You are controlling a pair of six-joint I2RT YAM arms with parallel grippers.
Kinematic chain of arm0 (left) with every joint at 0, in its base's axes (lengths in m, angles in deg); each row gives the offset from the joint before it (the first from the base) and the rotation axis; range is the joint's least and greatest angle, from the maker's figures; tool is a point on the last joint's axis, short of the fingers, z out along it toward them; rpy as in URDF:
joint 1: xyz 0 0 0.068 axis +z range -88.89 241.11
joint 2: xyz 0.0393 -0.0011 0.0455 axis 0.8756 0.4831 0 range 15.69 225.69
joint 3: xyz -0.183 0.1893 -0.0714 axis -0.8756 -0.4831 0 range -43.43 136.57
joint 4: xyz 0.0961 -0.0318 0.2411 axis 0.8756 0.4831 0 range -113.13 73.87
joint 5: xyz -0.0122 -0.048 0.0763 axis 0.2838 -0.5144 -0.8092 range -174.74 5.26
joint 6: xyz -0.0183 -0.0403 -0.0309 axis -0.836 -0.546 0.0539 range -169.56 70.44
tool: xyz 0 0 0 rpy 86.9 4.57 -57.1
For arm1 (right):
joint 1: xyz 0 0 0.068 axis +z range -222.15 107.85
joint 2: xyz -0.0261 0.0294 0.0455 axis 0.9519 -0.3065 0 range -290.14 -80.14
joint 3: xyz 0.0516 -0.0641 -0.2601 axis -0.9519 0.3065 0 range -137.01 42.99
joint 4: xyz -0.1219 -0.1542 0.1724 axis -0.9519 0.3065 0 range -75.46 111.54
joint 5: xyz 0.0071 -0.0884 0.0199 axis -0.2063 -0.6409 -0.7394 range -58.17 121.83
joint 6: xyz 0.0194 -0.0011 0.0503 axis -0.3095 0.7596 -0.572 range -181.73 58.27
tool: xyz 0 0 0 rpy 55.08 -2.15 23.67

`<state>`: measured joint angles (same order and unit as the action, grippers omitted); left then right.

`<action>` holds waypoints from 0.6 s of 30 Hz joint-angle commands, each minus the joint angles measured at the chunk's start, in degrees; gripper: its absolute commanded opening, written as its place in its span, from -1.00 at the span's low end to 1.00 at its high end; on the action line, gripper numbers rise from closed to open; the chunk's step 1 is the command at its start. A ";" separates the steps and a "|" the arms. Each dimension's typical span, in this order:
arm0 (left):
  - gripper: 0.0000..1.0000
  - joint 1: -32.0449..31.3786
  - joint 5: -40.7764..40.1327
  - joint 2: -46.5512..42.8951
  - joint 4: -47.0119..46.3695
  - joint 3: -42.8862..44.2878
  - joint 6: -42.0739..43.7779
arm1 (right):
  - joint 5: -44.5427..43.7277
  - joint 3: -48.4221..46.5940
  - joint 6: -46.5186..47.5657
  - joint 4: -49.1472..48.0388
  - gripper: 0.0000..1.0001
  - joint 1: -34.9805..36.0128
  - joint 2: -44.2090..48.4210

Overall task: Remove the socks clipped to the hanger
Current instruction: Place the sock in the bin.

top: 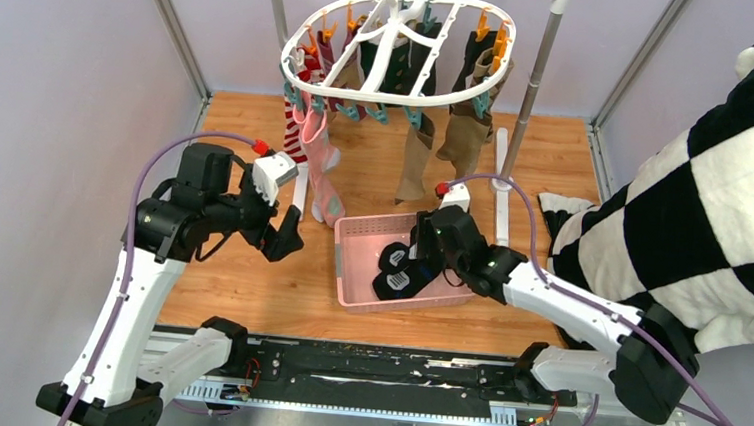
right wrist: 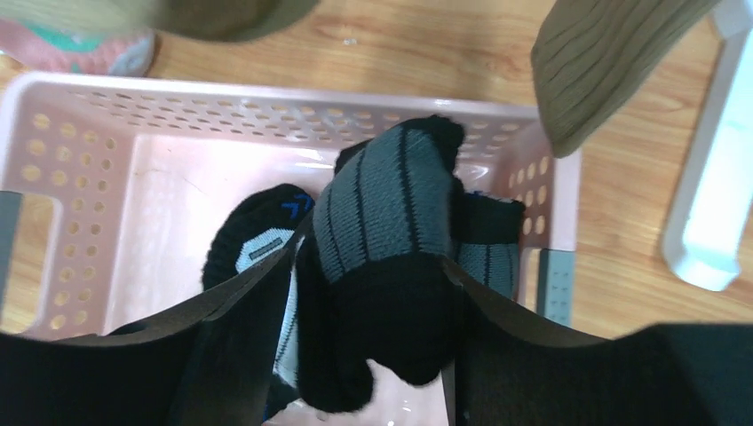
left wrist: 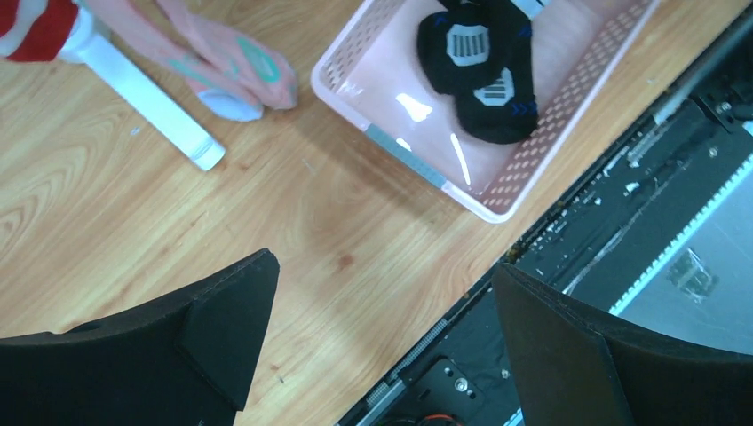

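Closest to the right wrist lens, a black-and-grey sock (right wrist: 382,222) sits pinched between the jaws of my right gripper (right wrist: 373,293). They are closed down to the sock's bunched thickness, over the pink basket (right wrist: 266,93) at the centre of the frame. Two black socks (left wrist: 479,62) already lie in that basket. What worries me is the release: the sock's toe reaches toward the far rim, so if I let go here it may drape over the edge. The knit could also cling to a finger and lift out with me. Olive-brown socks (right wrist: 613,62) dangle just above at the upper right. A careless rise could brush them and set the hanger (top: 391,99) swinging at the top centre of the overhead view, where many socks hang clipped, a pink sock (top: 321,169) among them. Jaws on my left gripper (left wrist: 382,293) are spread wide and empty above bare tabletop (left wrist: 89,222), touching nothing.
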<state>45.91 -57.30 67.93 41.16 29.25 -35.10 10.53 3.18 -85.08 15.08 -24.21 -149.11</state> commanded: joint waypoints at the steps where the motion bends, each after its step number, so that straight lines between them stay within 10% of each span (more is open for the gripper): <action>1: 0.99 2.38 -3.84 0.65 -4.00 -0.92 -3.17 | -2.42 -8.52 -0.04 15.15 0.28 -0.56 5.30; 10: 0.98 12.31 -1.10 4.91 -7.97 -1.50 -7.85 | 11.51 -12.48 -3.22 16.29 0.09 -2.21 7.78; 18: 0.99 13.94 0.86 4.18 -8.04 -0.78 -7.75 | 14.45 -4.31 -9.01 3.27 -0.55 -9.53 -2.63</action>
<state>58.50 -58.35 73.20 33.92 28.12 -42.36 23.91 -4.91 -89.50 22.31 -29.30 -147.98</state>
